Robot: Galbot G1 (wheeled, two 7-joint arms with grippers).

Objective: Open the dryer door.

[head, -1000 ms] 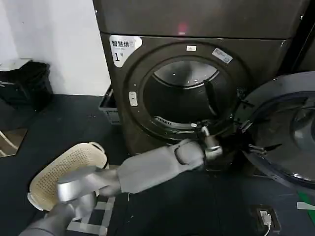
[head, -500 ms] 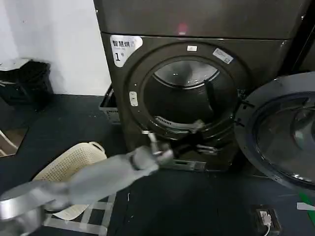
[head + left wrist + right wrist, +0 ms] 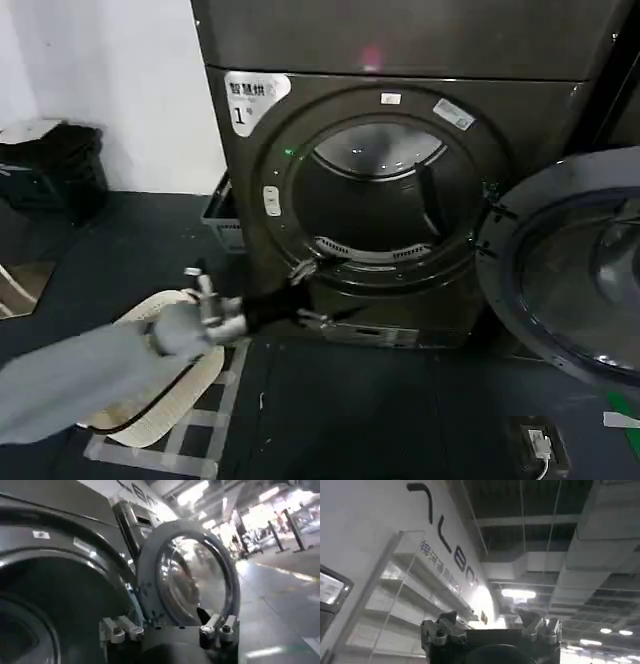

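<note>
Dryer door (image 3: 565, 270), the big round chrome-rimmed porthole of dark glass, stands swung wide at the right of the grey drum opening (image 3: 375, 190). Left gripper (image 3: 300, 295) hangs spread and empty before the opening's lower rim, above a cream perforated basket (image 3: 190, 375). The right gripper (image 3: 490, 630) points at the ceiling, fingers apart.

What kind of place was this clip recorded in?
Probably a self-service laundry or a laundry demo area in a large hall. A numbered front-loading dryer stands with its dryer door swung open, a laundry basket lies on the dark floor, and the wrist views show high ceilings with exposed ducts.
</note>
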